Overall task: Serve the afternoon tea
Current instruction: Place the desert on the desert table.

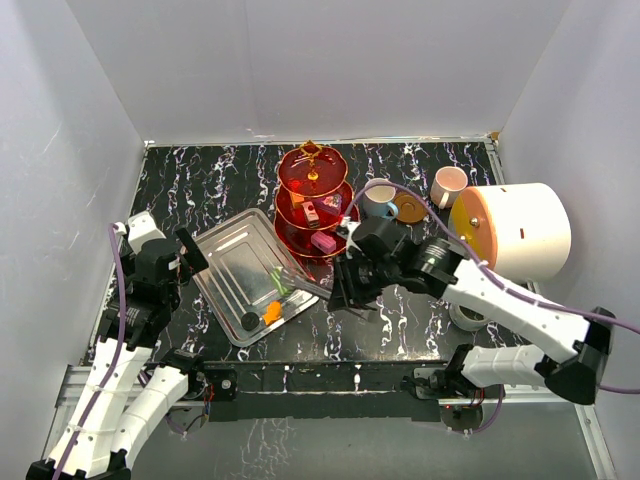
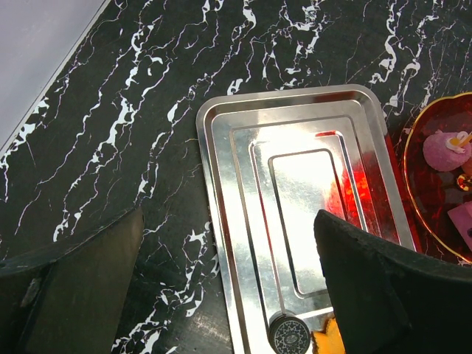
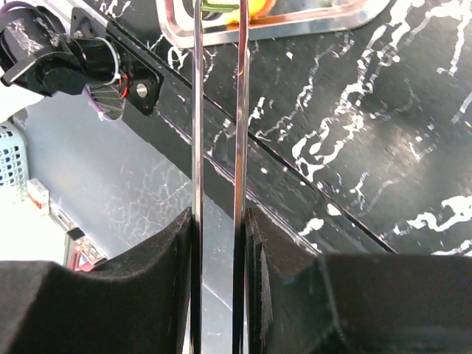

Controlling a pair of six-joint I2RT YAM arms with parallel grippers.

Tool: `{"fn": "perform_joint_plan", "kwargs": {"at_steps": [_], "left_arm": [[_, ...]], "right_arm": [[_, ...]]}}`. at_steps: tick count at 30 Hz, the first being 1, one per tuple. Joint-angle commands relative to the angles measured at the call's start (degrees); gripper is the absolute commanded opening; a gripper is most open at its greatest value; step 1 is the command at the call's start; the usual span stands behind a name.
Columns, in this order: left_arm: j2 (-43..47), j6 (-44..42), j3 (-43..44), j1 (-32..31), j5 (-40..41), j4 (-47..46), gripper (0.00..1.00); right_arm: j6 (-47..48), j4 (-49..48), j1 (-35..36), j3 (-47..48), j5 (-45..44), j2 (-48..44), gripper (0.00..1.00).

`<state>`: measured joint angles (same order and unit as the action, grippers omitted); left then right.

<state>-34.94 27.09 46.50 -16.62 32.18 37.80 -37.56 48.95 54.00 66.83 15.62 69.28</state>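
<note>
My right end effector [image 3: 219, 221] is clamping slim, mirror-bright steel tongs [image 3: 241, 110]. My left end effector [image 2: 228, 221] is gaping over the glossy, stepped rectangular silver tray [image 2: 214, 147] near the surface's front edge.

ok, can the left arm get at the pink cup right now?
Probably not. The pink cup sits far right; the red stand and the right arm with its tongs lie between it and the open left gripper over the tray.

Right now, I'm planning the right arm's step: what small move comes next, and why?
Probably carry the green sweet away from the tray: the right gripper holds the tongs, and their arms, squeezed together, grip the sweet.
</note>
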Motion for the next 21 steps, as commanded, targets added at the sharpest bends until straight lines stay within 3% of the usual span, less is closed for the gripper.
{"fn": "perform_joint_plan", "kwargs": {"at_steps": [1, 11, 21], "left_arm": [[0.40, 0.06, 1.33, -0.10, 0.59, 0.42, 0.99], [0.05, 0.07, 1.33, -0.11, 0.42, 0.45, 0.99], [0.23, 0.24, 1.44, -0.09, 0.60, 0.72, 0.99]], "right_arm": [[-0.57, 7.27, 0.14, 1.37, -6.99, -5.95, 0.17], [-5.29, 22.45, 0.11, 10.05, -27.13, -9.42, 0.17], [-3.47, 20.23, -0.33, 20.13, -44.77, -5.40, 0.19]]}}
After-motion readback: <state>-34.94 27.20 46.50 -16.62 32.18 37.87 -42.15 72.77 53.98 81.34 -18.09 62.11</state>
